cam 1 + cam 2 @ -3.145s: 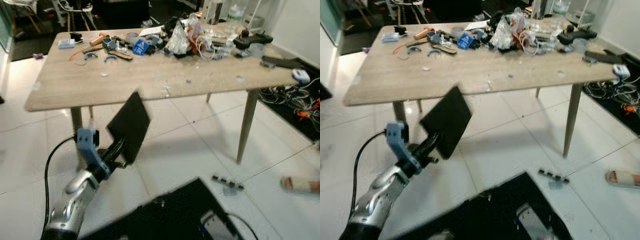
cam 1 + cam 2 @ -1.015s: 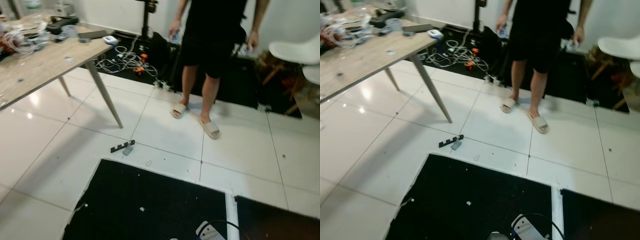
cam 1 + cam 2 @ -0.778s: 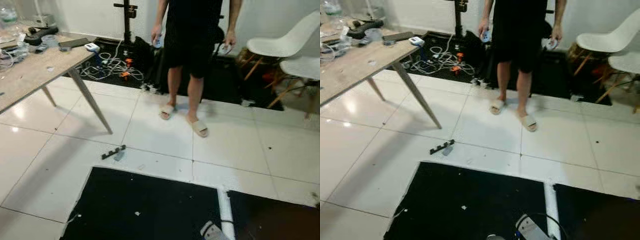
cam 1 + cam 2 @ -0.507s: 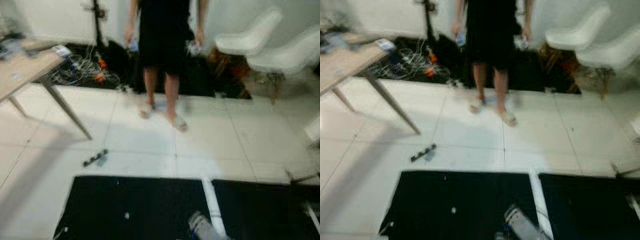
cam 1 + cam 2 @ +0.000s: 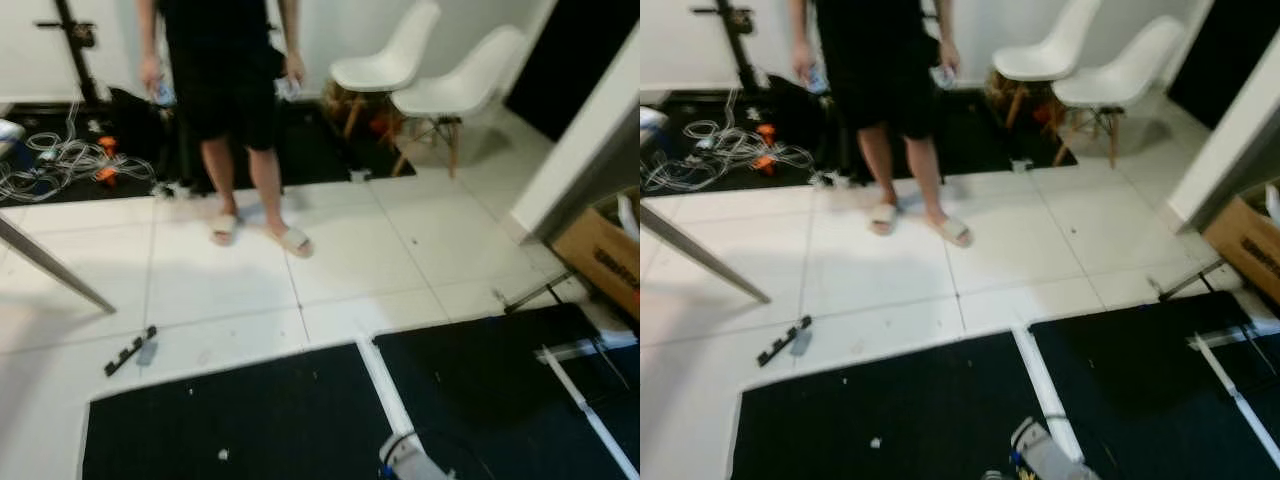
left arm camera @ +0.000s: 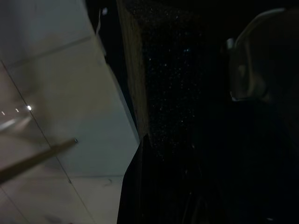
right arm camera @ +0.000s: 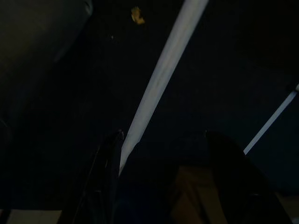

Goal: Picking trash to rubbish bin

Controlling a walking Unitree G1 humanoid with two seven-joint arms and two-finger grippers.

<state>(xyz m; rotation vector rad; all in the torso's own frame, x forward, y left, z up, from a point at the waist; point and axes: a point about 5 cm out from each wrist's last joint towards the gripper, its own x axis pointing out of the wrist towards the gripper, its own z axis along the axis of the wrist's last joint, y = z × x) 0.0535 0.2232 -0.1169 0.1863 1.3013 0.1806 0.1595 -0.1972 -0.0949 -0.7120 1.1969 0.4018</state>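
Head views: white tile floor (image 5: 390, 250) lies open between black mats (image 5: 240, 420) and a standing person (image 5: 880, 90); two white chairs (image 5: 430, 70) behind, cardboard box (image 5: 605, 255) at right edge. Left wrist: left pincer (image 6: 154, 196) dark beside mat edge, grip unreadable. Right wrist: right pincer (image 7: 163, 186) spread, empty, over dark mat.

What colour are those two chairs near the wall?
The two chairs are white with wooden legs, clearest in the right eye view.
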